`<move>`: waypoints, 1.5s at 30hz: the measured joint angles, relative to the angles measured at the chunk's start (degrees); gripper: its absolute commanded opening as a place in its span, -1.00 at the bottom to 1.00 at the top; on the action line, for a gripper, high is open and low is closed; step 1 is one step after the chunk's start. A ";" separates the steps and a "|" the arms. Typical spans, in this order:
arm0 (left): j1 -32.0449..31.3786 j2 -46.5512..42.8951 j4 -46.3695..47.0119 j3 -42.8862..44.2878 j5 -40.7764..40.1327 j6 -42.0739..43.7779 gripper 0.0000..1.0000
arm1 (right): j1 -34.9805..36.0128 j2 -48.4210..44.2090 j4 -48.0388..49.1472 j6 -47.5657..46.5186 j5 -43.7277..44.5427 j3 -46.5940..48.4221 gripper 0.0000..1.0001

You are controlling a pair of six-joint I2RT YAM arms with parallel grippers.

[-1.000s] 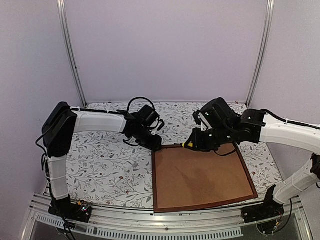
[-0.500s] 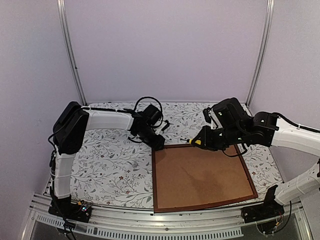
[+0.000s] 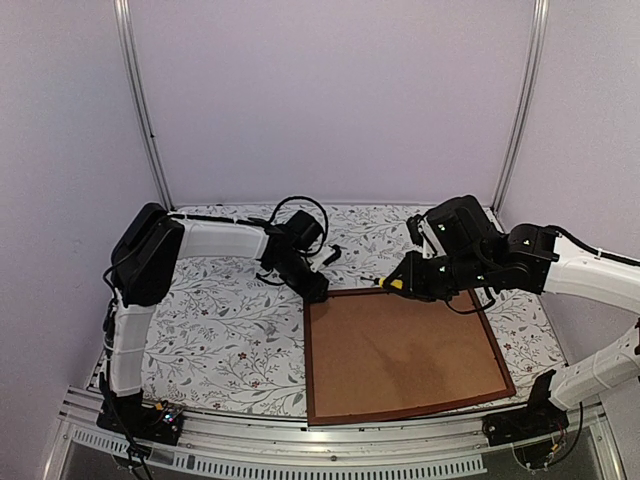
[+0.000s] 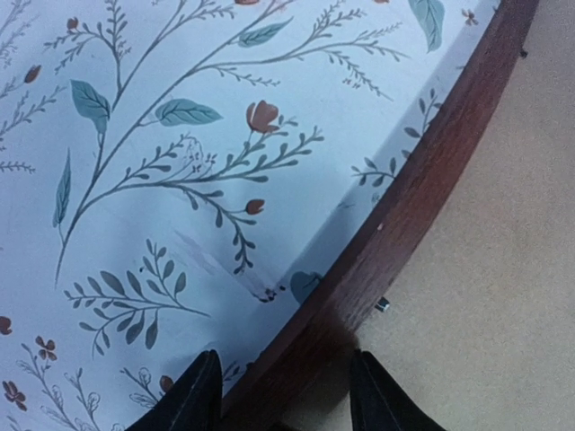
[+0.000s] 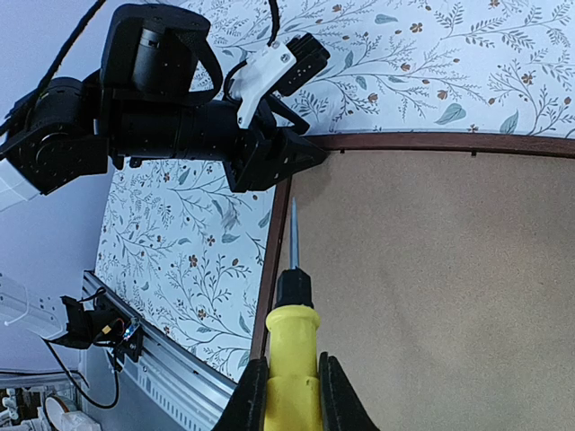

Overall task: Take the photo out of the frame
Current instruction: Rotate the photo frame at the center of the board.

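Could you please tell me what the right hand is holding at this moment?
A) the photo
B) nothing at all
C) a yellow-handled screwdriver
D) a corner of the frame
C: in the right wrist view the right hand is shut on the yellow handle of a screwdriver, whose metal shaft points out over the brown backing board just inside the frame.

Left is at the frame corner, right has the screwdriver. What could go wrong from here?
1. The screwdriver tip points at the frame corner where the left gripper straddles the rail; pushing on could hit it.
2. The tip could gouge the backing board instead of catching a tab.
3. Prying may shift the frame if it is not clamped.
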 measured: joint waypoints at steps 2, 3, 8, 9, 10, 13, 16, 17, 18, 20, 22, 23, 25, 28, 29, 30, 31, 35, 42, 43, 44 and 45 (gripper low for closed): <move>0.11 0.00 0.26 -0.22 0.00 0.26 -0.09 | 0.00 0.02 0.17 -0.02 -0.02 0.00 -1.00; 0.22 0.00 0.50 -0.33 0.02 0.33 -0.12 | 0.00 0.02 0.24 0.00 -0.02 0.00 -1.00; 0.74 -0.35 2.08 -1.51 0.55 0.59 -0.30 | -0.04 0.11 0.52 -0.02 -0.02 0.00 -1.00; 0.76 -0.48 2.38 -1.79 0.59 0.83 -0.33 | -0.09 0.20 0.70 -0.02 -0.02 0.00 -1.00; 0.79 -0.57 2.51 -1.97 0.61 0.87 -0.34 | -0.11 0.33 0.83 0.00 -0.02 0.00 -1.00; 0.74 -1.01 2.95 -2.80 1.18 0.83 -0.39 | -0.37 0.85 1.09 -0.02 -0.02 0.00 -1.00; 0.72 -1.49 3.50 -3.74 0.81 -1.22 -0.44 | -0.48 1.36 1.14 -0.02 -0.04 0.00 -1.00; 0.72 -1.68 3.72 -4.02 0.68 -1.55 -0.45 | -0.48 1.51 1.20 -0.02 -0.07 0.00 -1.00; 0.72 -1.92 4.00 -4.48 0.42 -1.97 -0.47 | -0.50 1.66 1.29 -0.04 -0.07 0.00 -1.00; 0.72 -2.56 4.37 -5.42 -0.02 -3.30 -0.51 | -0.55 1.92 1.51 -0.07 -0.09 0.00 -1.00; 0.74 -3.28 4.68 -6.54 -0.90 -5.49 -0.55 | -0.68 2.03 1.60 -0.07 -0.09 0.00 -1.00; 0.81 -3.67 4.85 -7.21 -1.49 -6.78 -0.58 | -0.74 2.03 1.70 -0.07 -0.09 0.00 -1.00; 1.05 -4.68 5.27 -8.90 -2.49 -9.66 -0.64 | -0.83 2.03 1.95 -0.09 -0.09 0.00 -1.00; 1.42 -6.71 6.12 -12.09 -3.48 -14.12 -0.70 | -1.05 2.08 2.34 -0.22 -0.15 0.00 -1.00; 1.49 -7.69 6.75 -13.66 -3.76 -15.74 -0.72 | -1.18 2.21 2.51 -0.31 -0.20 0.00 -1.00; 1.51 -8.57 7.34 -15.06 -3.93 -17.00 -0.74 | -1.31 2.36 2.67 -0.37 -0.33 0.00 -1.00; 1.51 -9.79 8.09 -16.96 -4.17 -18.56 -0.75 | -1.49 2.69 2.80 -0.55 -0.50 0.00 -1.00; 0.55 -14.21 10.16 -23.56 -4.79 -24.81 -0.81 | -2.14 4.35 3.45 -1.53 -1.22 0.00 -1.00; -5.99 -19.17 12.50 -30.58 -7.45 -36.30 -0.67 | -2.67 6.47 4.39 -2.97 -3.80 0.00 -1.00; -7.50 -19.67 12.72 -31.30 -7.69 -38.03 -0.65 | -2.67 6.69 4.61 -3.15 -4.11 0.00 -1.00; -8.70 -20.04 12.87 -31.76 -7.85 -39.39 -0.61 | -2.69 6.86 4.81 -3.28 -4.31 -0.02 -1.00; -10.21 -20.41 12.96 -32.24 -7.98 -41.05 -0.59 | -2.73 7.06 5.01 -3.41 -4.68 -0.11 -1.00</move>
